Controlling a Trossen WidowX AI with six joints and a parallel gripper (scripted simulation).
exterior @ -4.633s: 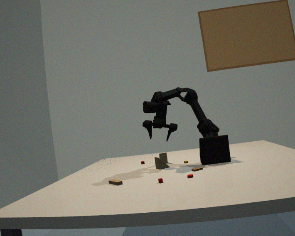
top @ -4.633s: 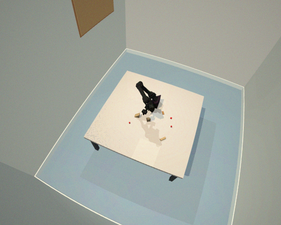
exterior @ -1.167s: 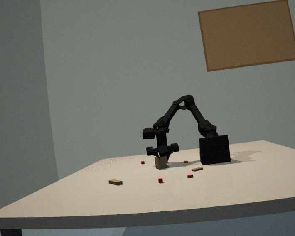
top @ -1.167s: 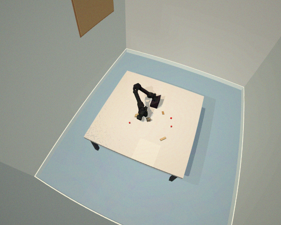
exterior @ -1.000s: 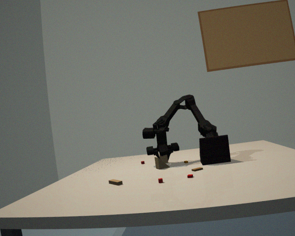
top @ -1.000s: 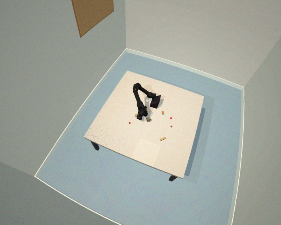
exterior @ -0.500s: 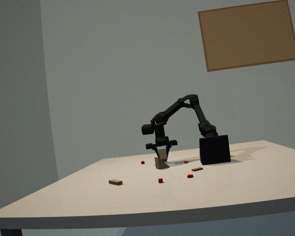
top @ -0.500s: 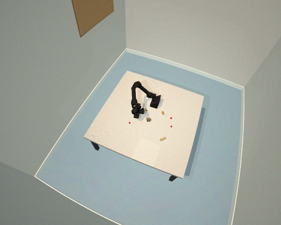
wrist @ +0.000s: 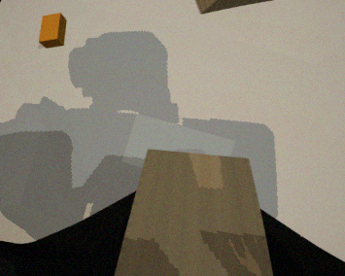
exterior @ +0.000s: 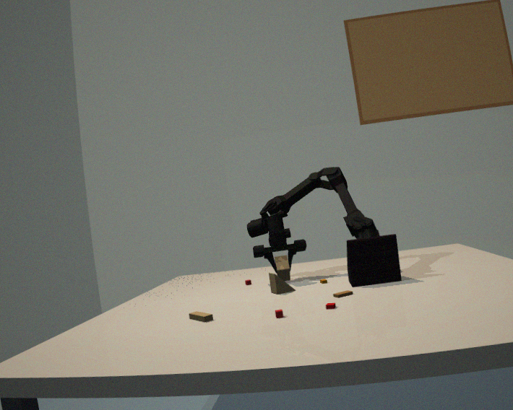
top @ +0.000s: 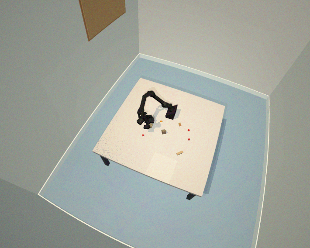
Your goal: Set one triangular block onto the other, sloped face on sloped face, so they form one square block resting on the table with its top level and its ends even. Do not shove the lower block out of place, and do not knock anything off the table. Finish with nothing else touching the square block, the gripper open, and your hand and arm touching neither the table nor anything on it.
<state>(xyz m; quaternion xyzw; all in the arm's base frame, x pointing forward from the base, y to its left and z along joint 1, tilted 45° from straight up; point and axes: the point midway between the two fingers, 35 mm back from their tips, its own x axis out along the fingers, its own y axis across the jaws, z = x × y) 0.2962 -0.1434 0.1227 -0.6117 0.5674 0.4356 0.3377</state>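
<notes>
My gripper (exterior: 282, 269) (wrist: 191, 203) is shut on one tan triangular block (top: 150, 125) (exterior: 282, 263) (wrist: 197, 214). The block fills the space between the fingers and appears to be held above the table; its underside is hard to see. The other triangular block (top: 163, 131) (exterior: 279, 286) (wrist: 217, 4) stands on the table, its slope falling to the right in the exterior view. In that view it overlaps the lower part of the held block, but in the top view the two are apart. Only its edge shows at the top of the wrist view.
An orange block (top: 161, 121) (exterior: 323, 281) (wrist: 51, 30) lies near the arm's base. A flat tan block (top: 180, 124) (exterior: 343, 294) and a longer one (top: 179, 152) (exterior: 200, 316) lie farther out. Red cubes (top: 142, 135) (exterior: 279, 313) are scattered around on the table (top: 128, 143).
</notes>
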